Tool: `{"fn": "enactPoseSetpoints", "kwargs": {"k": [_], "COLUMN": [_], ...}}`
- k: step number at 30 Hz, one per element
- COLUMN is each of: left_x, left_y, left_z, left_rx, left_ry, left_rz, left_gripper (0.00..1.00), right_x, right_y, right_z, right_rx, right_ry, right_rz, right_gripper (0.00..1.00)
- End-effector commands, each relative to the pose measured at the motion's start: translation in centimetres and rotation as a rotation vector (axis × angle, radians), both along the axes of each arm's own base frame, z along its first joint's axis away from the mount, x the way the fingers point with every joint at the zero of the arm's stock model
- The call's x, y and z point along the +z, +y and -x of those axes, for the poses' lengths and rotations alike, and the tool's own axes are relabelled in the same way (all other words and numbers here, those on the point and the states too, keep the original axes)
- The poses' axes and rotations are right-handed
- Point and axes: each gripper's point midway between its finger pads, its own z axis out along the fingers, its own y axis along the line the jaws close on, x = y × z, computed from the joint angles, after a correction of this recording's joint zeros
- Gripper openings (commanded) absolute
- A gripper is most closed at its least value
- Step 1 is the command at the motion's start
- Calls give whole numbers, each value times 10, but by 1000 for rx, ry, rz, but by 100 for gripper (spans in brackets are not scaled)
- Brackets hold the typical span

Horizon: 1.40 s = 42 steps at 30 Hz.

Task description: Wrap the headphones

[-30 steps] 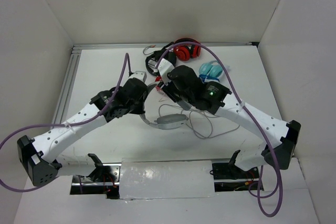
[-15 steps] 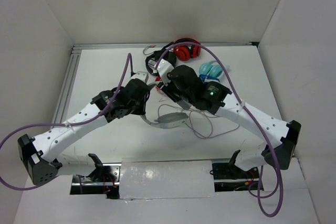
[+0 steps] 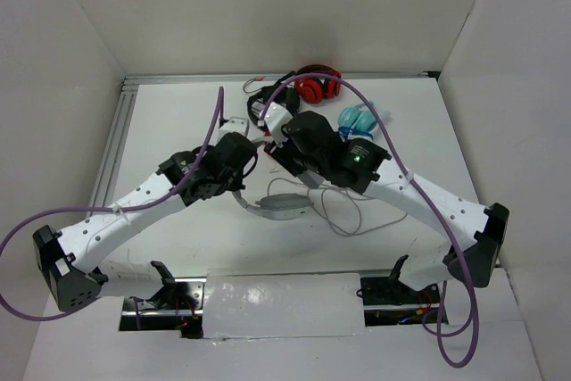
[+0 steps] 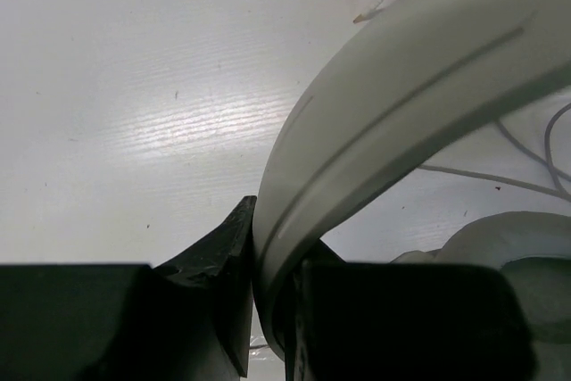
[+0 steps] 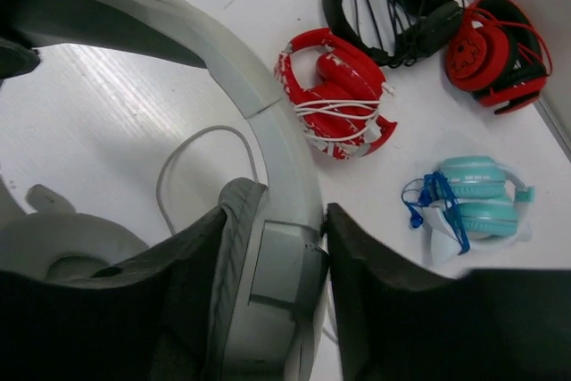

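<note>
Left gripper [image 4: 272, 265] pinches the headphones [image 4: 401, 69] by the headband's left end; right gripper [image 5: 272, 247] is opening around an ear cup, mid-table. Band runs left to right between them; loose cable [image 3: 337, 229] trails near-right — likely the right arm's reach.

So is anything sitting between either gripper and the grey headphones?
Nothing visible. The left gripper has the headphones by the headband, with it between its fingers, and the right gripper is opening around an ear cup. The red pair and the light blue pair lie off to the side, apart from both grippers.
</note>
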Motion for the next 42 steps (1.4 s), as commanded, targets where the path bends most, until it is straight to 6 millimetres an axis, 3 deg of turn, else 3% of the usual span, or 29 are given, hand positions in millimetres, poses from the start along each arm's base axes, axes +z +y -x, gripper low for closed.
{"fn": "enactPoseSetpoints", "kwargs": {"k": [1,3,4,8,10,11,14,15,17,18,19,21,22,26,28,29,30,32,35,38,42], "left_x": [27,34,39,73,89,94,116,121,148,154,184,206,239,308,319,324,336,346,368,381,383], "left_y": [-18,-16,-16,-10,-3,-2,12,26,31,43,46,53,55,43,41,41,39,38,39,42,35], "left_z": [-11,-11,-12,-31,-39,-42,-58,-67,-76,-85,-86,-88,-83,-60,-52,-50,-41,-33,-18,-10,-4], "left_rx": [-6,33,46,58,60,44,49,85,74,106,105,101,75,-111,-154,-166,-207,-240,-274,-284,-338], "left_ry": [-89,-100,-111,-203,-247,-261,-307,-315,-354,-363,-416,-439,-504,-629,-642,-652,-676,-703,-763,-799,-797], "left_rz": [90,125,139,229,261,272,298,297,327,329,364,391,422,515,514,515,525,532,549,553,569], "left_gripper": [0,0,0,0,0,0,0,0,0,0,0,0,0,0,0,0,0,0,0,0,0], "right_x": [15,24,30,75,108,132,141,140,147,127,121,96,90,52,37,20,20,1,-18,-35,-56], "right_y": [26,32,34,33,24,10,-5,-21,-42,-43,-49,-59,-64,-62,-61,-56,-62,-65,-75,-58,-50], "right_z": [5,7,9,25,38,48,60,69,81,80,78,74,69,47,33,23,10,-11,-30,-14,-1], "right_rx": [82,81,85,98,102,104,115,110,106,84,61,1,-28,-27,-19,-22,-57,-105,-134,2,67], "right_ry": [-21,-42,-51,-130,-176,-214,-253,-264,-290,-259,-261,-242,-253,-309,-315,-297,-324,-303,-267,-204,-166], "right_rz": [-67,-99,-118,-238,-364,-446,-566,-605,-681,-678,-684,-692,-688,-610,-562,-525,-517,-476,-465,-487,-512], "right_gripper": [57,67,99,100,100,100,100,100,100,100,100,100,100,100,100,100,100,100,100,100,100]}}
